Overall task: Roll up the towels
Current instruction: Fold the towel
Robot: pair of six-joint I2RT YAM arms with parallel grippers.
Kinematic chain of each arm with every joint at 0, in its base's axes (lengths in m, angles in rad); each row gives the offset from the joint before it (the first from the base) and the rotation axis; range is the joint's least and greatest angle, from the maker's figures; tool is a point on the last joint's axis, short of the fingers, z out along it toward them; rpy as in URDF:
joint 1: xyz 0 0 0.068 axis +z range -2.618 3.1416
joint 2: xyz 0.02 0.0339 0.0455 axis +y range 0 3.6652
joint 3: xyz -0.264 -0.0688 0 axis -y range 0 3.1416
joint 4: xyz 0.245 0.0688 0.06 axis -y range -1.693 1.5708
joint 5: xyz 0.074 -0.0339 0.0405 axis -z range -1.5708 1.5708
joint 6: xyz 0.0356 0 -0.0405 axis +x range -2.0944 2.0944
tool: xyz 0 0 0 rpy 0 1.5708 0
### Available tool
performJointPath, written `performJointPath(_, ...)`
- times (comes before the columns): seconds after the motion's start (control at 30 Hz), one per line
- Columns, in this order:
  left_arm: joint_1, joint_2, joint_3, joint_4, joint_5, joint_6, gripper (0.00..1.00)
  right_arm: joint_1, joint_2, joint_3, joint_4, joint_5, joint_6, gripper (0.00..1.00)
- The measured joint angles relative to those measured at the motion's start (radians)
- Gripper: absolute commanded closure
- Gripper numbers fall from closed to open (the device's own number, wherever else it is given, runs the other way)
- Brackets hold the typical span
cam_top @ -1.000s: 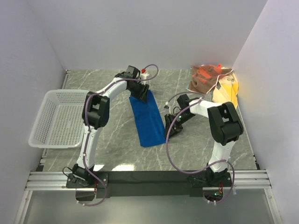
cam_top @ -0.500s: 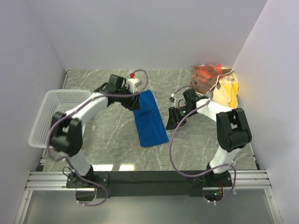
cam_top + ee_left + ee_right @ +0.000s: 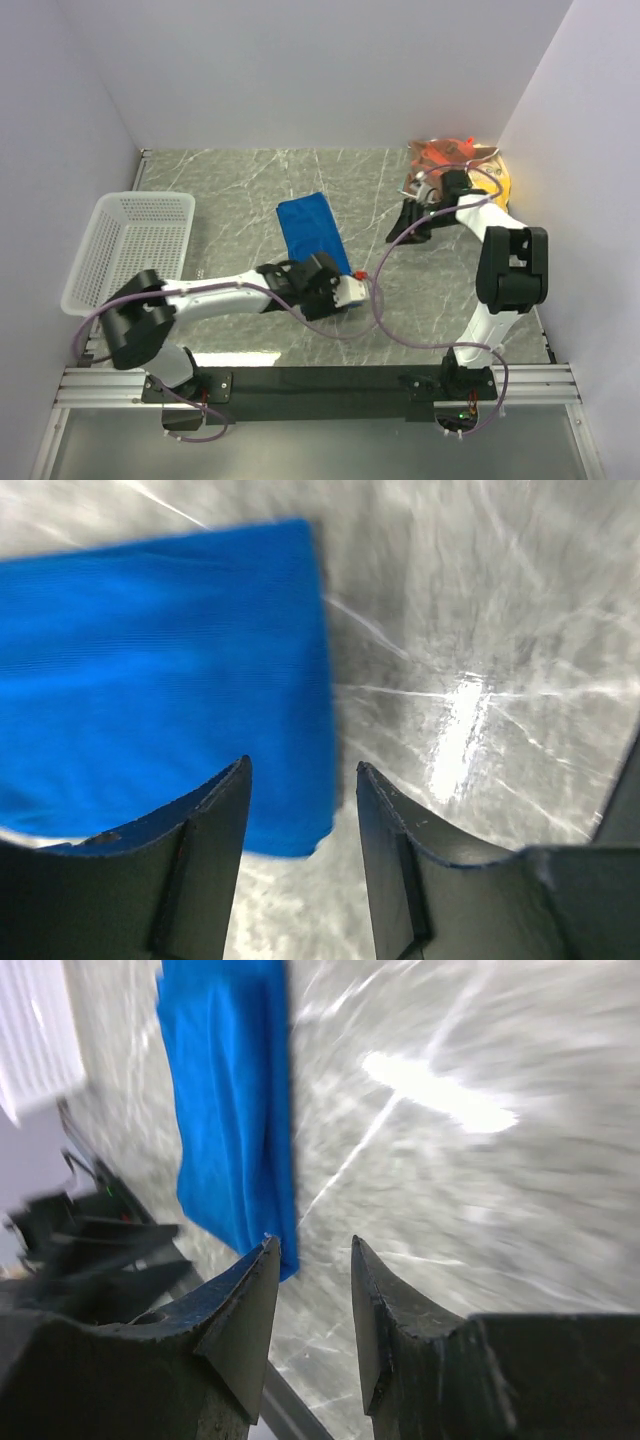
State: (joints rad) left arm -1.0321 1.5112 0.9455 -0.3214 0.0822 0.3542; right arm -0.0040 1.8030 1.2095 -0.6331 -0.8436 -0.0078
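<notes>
The blue towel (image 3: 310, 232) lies flat on the marble table, its long side running away from me. My left gripper (image 3: 330, 284) is low at the towel's near end, open and empty. In the left wrist view the blue towel (image 3: 160, 670) has a near corner under the gap of my left gripper (image 3: 300, 768). My right gripper (image 3: 402, 226) is open and empty, to the right of the towel. In the right wrist view the blue towel (image 3: 235, 1110) lies ahead of my right gripper (image 3: 313, 1242). The brown-and-orange towel (image 3: 440, 160) and yellow towel (image 3: 495, 182) lie at the back right.
A white mesh basket (image 3: 110, 250) stands at the table's left edge, and a corner of the basket (image 3: 35, 1030) shows in the right wrist view. The left arm (image 3: 220, 295) stretches low across the near table. Walls close in on both sides.
My left gripper has swung from the blue towel's far end round to its near end. My right gripper has drawn back toward the back right. The towel has not shifted.
</notes>
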Motion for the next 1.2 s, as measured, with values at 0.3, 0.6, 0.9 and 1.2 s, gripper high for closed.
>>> performJointPath(0.3,-0.056,0.194,0.033,0.044,-0.148,-0.002,0.50,-0.151,0.000,0.035,-0.061,-0.033,-0.013,0.58)
performJointPath(0.6,-0.058,0.220,0.058,0.034,-0.129,0.011,1.00,-0.169,0.011,0.036,-0.106,-0.059,-0.042,0.59)
performJointPath(0.9,-0.061,0.112,0.100,-0.212,0.183,0.005,1.00,-0.169,0.011,0.036,-0.124,-0.060,-0.069,0.60)
performJointPath(1.2,0.127,0.119,0.243,-0.326,0.344,0.015,0.99,-0.169,0.011,0.036,-0.132,-0.064,-0.072,0.60)
